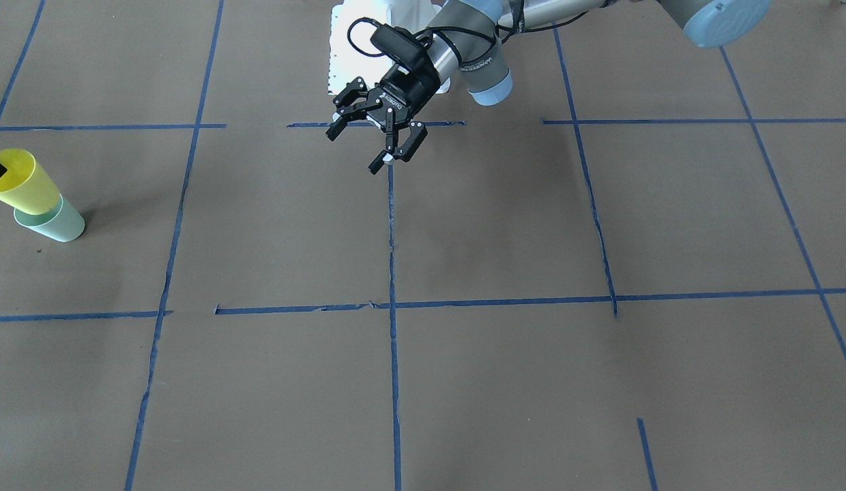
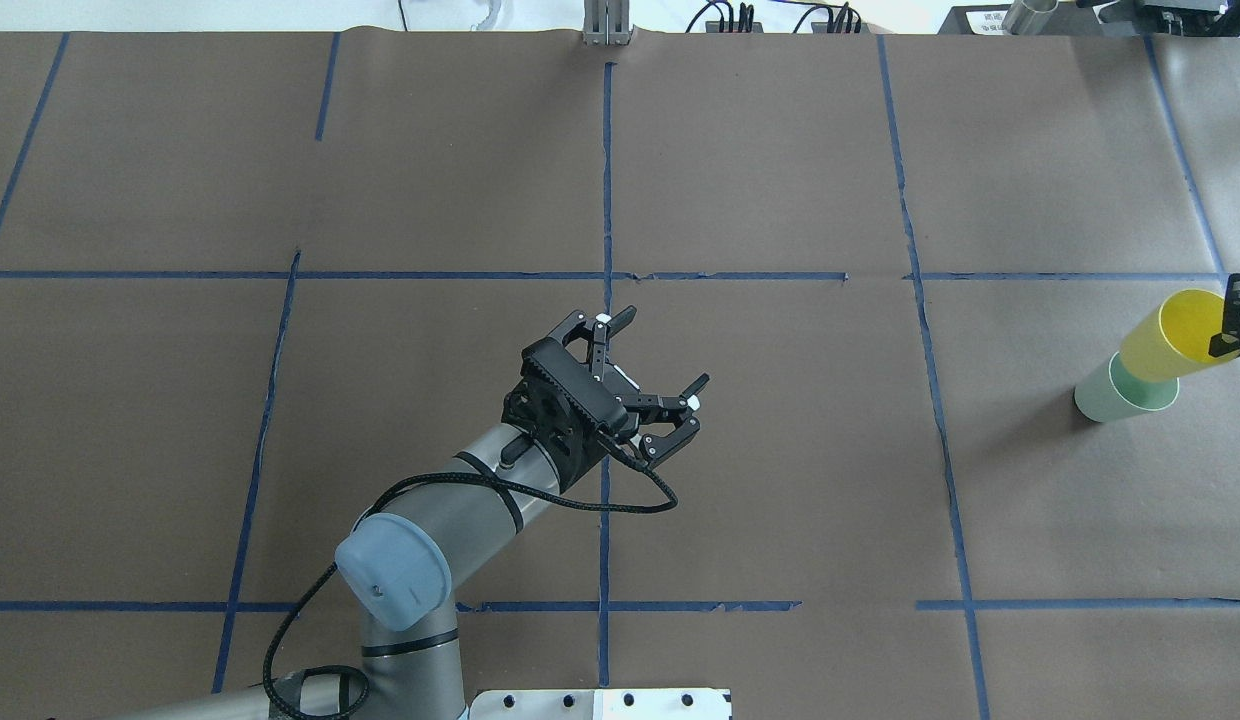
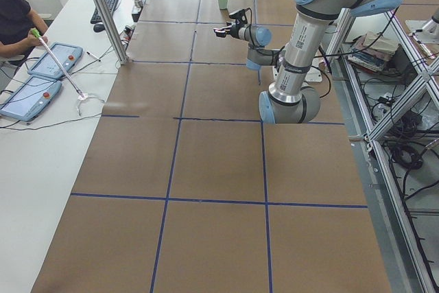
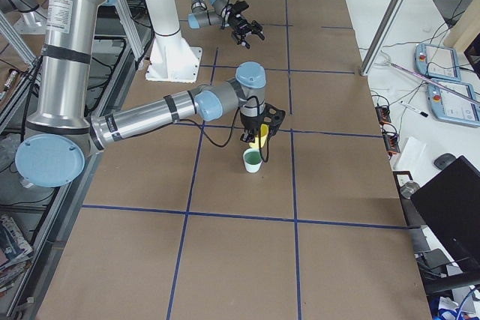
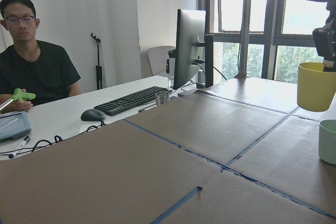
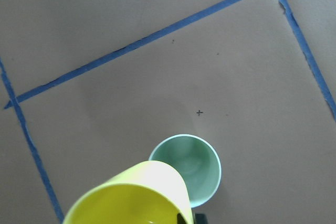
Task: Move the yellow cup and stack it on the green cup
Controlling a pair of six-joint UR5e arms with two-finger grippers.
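The right gripper is clamped on the rim of the yellow cup. It holds the cup upright, mouth up, just above and slightly off the green cup, which stands near the table's right end. The left gripper hangs spread wide over mid-table, holding nothing, well apart from both cups.

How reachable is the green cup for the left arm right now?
Probably not: the left pincer hangs open mid-table, the green cup sits far off at the right end, and the right pincer holds the yellow cup over it.
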